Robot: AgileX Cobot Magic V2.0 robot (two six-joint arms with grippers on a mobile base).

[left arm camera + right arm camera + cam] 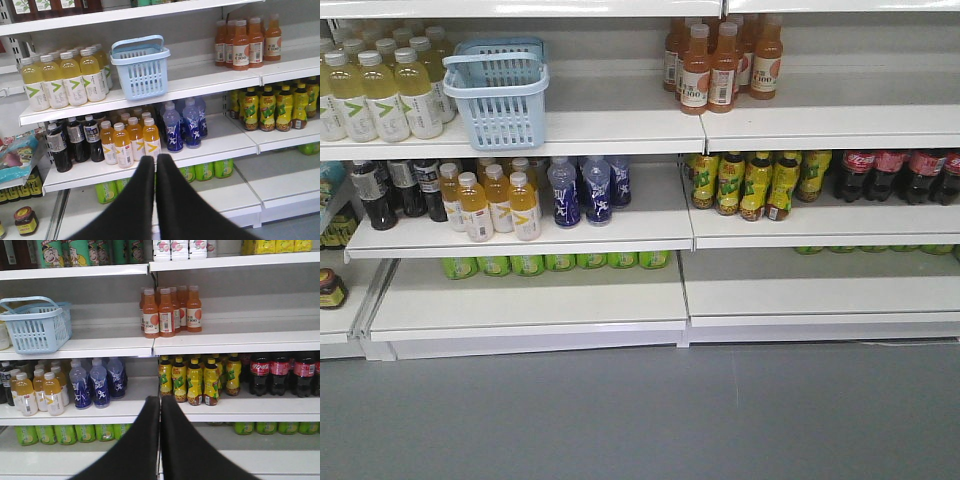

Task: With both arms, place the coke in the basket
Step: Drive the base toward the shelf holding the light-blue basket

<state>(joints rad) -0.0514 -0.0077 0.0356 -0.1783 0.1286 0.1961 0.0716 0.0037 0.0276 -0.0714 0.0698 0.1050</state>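
Note:
The light blue basket [505, 115] stands on the upper shelf, left of middle, with its thin handle swung up; nothing shows inside it. The left wrist view has the basket [145, 80] above and slightly left of my left gripper [155, 159], which is shut and holds nothing. In the right wrist view the basket [35, 332] sits far to the upper left of my right gripper [160, 400], also shut and holding nothing. Both grippers hang in front of the shelves, well clear of them. The coke stands at the right end of the middle shelf. Neither arm shows in the front view.
Dark cola bottles with red labels [895, 172] stand at the right end of the middle shelf, beside yellow-green bottles [750, 182]. Pale yellow bottles [380, 92] crowd the basket's left. Orange bottles [720, 62], blue bottles [582, 190] and green cans [555, 262] fill other shelves.

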